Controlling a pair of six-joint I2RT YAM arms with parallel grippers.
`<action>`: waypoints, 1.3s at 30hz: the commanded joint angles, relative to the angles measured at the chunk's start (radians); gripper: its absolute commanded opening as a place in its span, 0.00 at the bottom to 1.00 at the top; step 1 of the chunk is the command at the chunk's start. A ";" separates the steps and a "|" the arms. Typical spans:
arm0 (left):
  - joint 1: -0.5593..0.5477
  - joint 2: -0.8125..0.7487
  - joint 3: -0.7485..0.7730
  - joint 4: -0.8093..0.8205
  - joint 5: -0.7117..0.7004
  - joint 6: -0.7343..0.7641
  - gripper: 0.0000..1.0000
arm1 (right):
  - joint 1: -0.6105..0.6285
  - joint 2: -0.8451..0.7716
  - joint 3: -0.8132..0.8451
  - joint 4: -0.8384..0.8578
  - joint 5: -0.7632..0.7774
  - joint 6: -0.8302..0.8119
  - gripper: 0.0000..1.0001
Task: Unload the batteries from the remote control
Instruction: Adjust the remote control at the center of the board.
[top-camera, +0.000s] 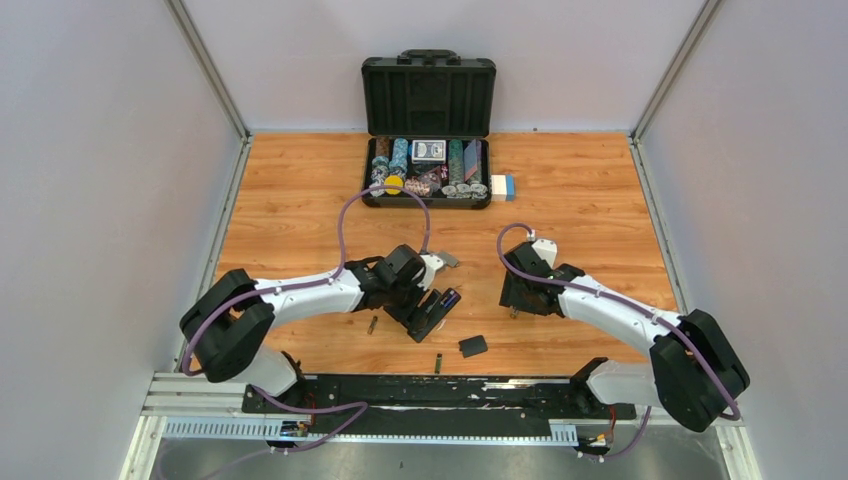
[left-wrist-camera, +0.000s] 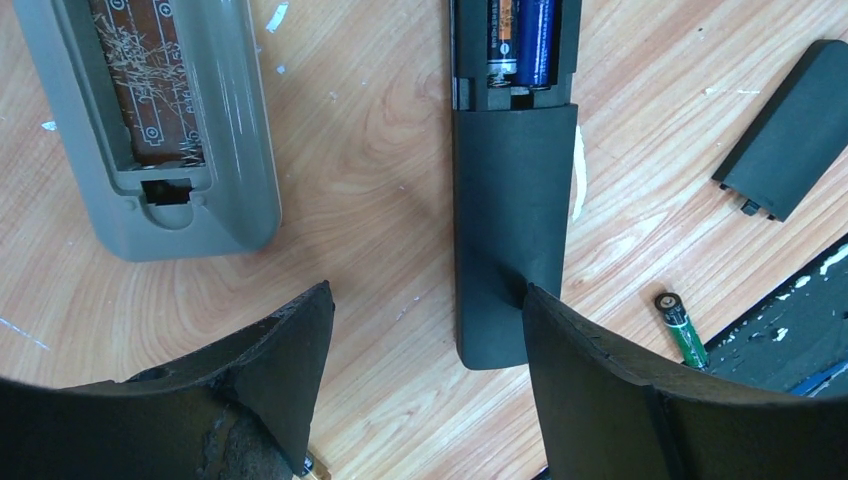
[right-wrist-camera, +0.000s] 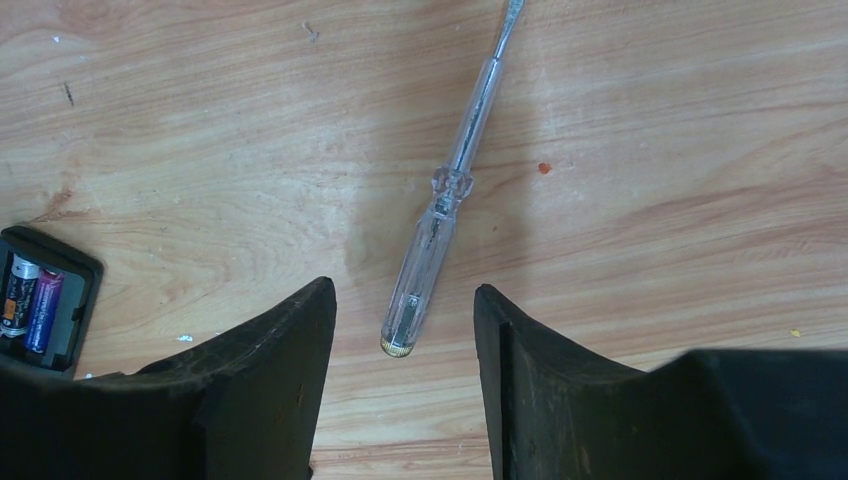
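A black remote (left-wrist-camera: 510, 200) lies on the wooden table with its back open, and two batteries (left-wrist-camera: 520, 40) sit in its compartment. It also shows in the top view (top-camera: 438, 312). My left gripper (left-wrist-camera: 425, 300) is open over its lower end, the right finger at the remote's edge. A grey remote (left-wrist-camera: 180, 120) lies behind the black one with an empty compartment. One loose battery (left-wrist-camera: 682, 328) lies near the table's front edge, and another (top-camera: 372, 324) lies left of the black remote. My right gripper (right-wrist-camera: 405, 295) is open and empty above a clear screwdriver (right-wrist-camera: 440, 210).
The flat black cover (left-wrist-camera: 795, 130) lies right of the black remote. An open black case (top-camera: 428, 95) of poker chips and cards stands at the back, a small white and blue box (top-camera: 503, 186) beside it. A black rail (top-camera: 430, 392) runs along the front edge.
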 joint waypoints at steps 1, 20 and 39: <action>-0.007 0.025 0.046 0.010 -0.007 0.041 0.77 | -0.001 -0.038 0.023 0.020 0.004 -0.008 0.54; -0.047 0.067 0.103 0.034 0.027 0.045 0.77 | -0.003 -0.005 0.024 0.034 -0.012 -0.022 0.55; -0.132 0.195 0.157 -0.016 -0.044 0.160 0.47 | -0.010 -0.040 -0.008 0.035 -0.001 -0.010 0.55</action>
